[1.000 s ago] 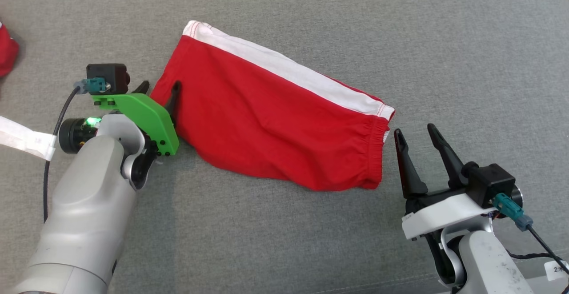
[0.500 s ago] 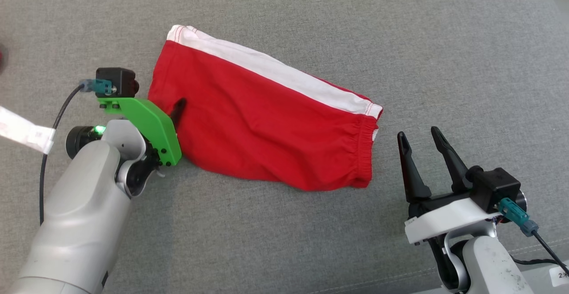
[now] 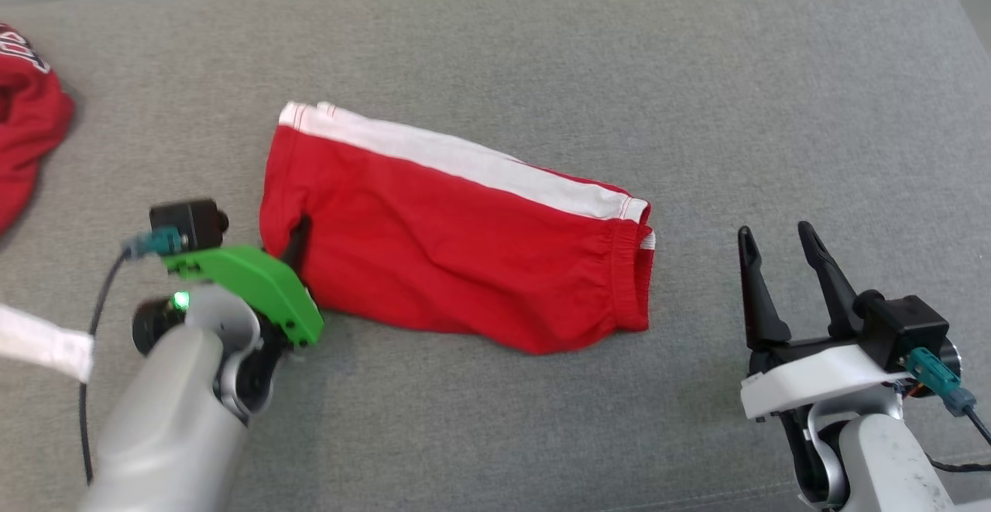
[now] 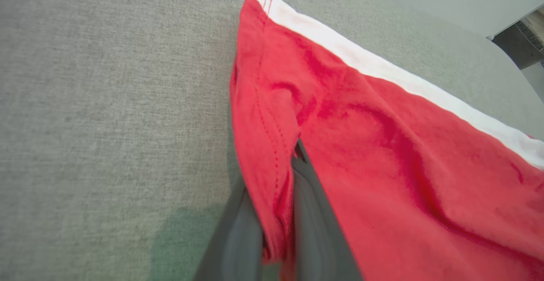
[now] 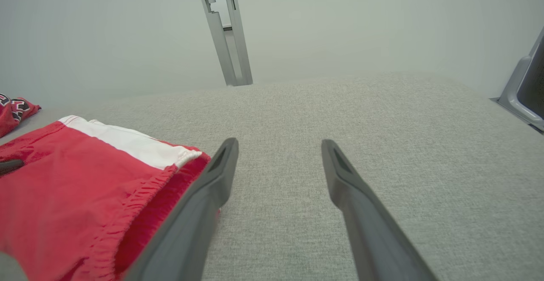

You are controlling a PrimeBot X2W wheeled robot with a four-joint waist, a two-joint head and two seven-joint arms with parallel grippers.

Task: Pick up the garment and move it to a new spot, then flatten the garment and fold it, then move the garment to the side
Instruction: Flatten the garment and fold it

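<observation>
The red shorts (image 3: 457, 264) lie spread on the grey cushion (image 3: 542, 55), roughly flat with some soft wrinkles. A white stripe (image 3: 464, 159) runs along the far edge of the shorts, and the elastic waistband (image 3: 627, 280) forms their right end.

The left gripper (image 3: 296, 235) is at the left end of the shorts, at the leg hem (image 4: 259, 115). Its two dark fingers (image 4: 316, 225) are pressed together with a fold of the red cloth pinched between them. One finger lies on top of the cloth and the other is below it. In the left wrist view the hem is bunched where the fingers meet.

The right gripper (image 3: 776, 230) is to the right of the shorts, near the waistband but apart from it. Its fingers stand wide apart and hold nothing, and between them is bare cushion.

A second red garment (image 3: 27, 125) with dark and white print lies well to the left of the shorts, partly cut off by the edge of the head view.
</observation>
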